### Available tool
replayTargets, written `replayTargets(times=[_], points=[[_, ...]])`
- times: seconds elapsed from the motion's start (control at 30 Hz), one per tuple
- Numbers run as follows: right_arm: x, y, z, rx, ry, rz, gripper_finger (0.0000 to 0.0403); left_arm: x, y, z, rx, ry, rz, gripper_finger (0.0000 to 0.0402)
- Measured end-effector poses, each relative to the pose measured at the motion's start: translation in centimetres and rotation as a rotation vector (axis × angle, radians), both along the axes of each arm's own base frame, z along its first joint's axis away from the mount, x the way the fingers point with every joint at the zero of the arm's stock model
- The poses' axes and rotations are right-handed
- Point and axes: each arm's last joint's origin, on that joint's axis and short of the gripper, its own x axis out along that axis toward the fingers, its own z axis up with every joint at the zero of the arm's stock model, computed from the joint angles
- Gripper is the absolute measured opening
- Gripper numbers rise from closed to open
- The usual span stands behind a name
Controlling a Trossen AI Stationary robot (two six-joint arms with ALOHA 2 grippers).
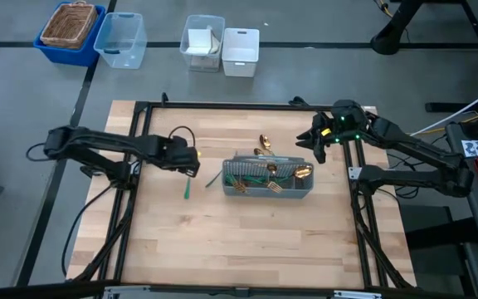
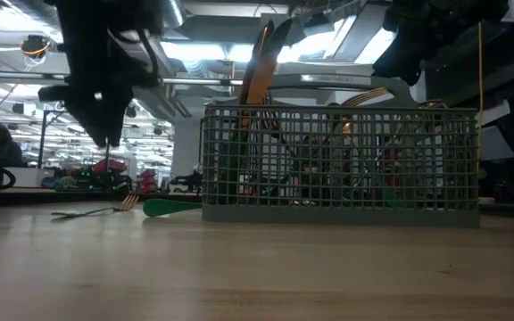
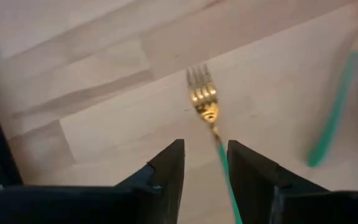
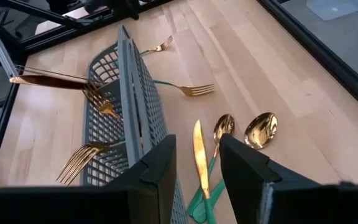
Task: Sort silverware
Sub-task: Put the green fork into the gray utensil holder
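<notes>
Fork (image 3: 202, 99) on table below left claw (image 3: 205, 163), clear only in its wrist view.

Left gripper (image 3: 205, 163) jaws parted, low; right gripper (image 4: 197, 168) jaws parted, raised.

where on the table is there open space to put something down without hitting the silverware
The widest bare patch is the wooden table between the caddy and the near edge. It is crowded behind the caddy, where a knife and spoons lie, and to its left, where the left gripper hovers over a fork.
</notes>
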Motion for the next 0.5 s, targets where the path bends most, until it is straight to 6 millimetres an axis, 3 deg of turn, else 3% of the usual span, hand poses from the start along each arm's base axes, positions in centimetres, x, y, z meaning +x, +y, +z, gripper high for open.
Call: replayTargets(times=[0.5], points=[[0.0,0.0,0.0,0.001,0.001,0.0,0.0122,4.4,0.1,-6.4,-0.113,0.11,0.051,0.0092]])
